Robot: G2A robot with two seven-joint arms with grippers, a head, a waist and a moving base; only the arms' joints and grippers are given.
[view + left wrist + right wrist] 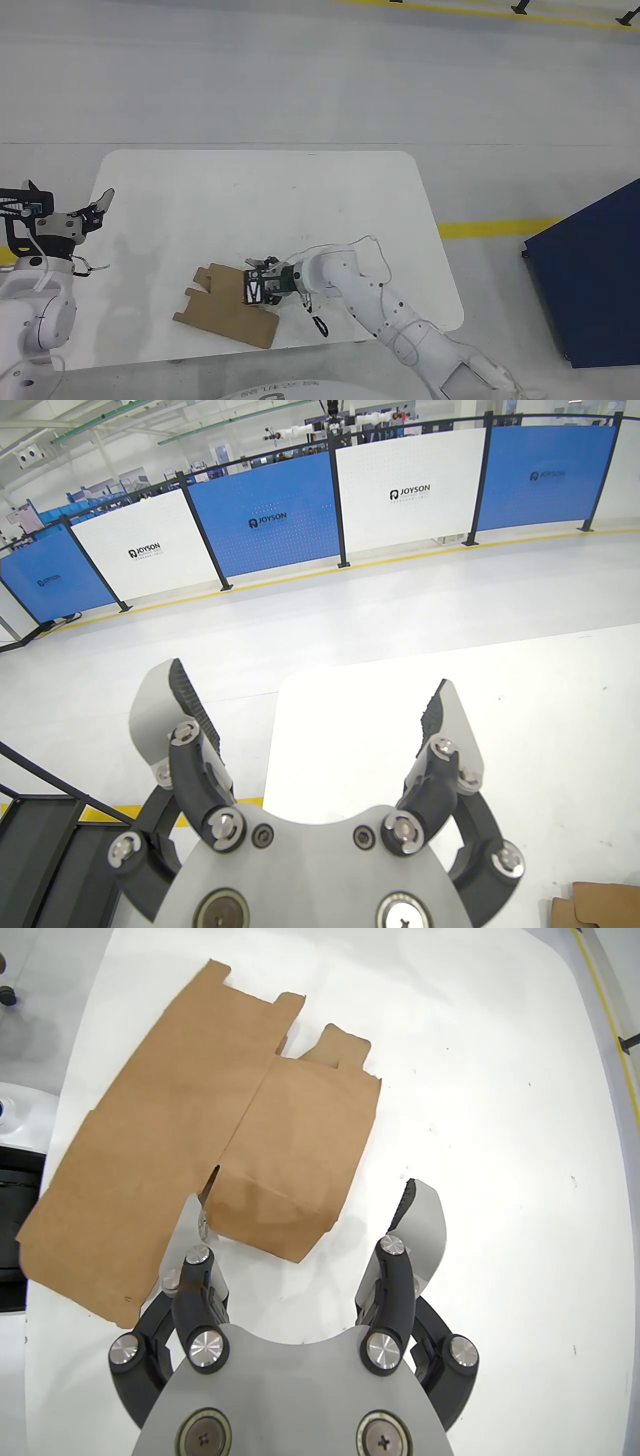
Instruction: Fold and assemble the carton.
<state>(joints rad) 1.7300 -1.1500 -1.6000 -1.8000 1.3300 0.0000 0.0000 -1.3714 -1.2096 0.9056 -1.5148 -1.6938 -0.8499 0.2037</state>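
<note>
A flat brown carton [228,305] lies unfolded near the front edge of the white table [300,190]. In the right wrist view the carton [200,1118] shows a narrower folded panel beside a wide one. My right gripper [305,1195] is open at the end of that narrow panel. One finger [197,1213] is tucked at the slit between the panels, and the other [415,1208] is over bare table. In the top view the right gripper [258,285] is at the carton's right edge. My left gripper [308,675] is open and holds nothing at the table's left edge [65,200]. A carton corner [595,905] shows near it.
A dark blue bin [600,270] stands on the floor right of the table. A black cable loop [320,325] lies by the right arm near the front edge. Blue and white fence panels [280,515] stand far behind. A black frame [45,840] is left of the table.
</note>
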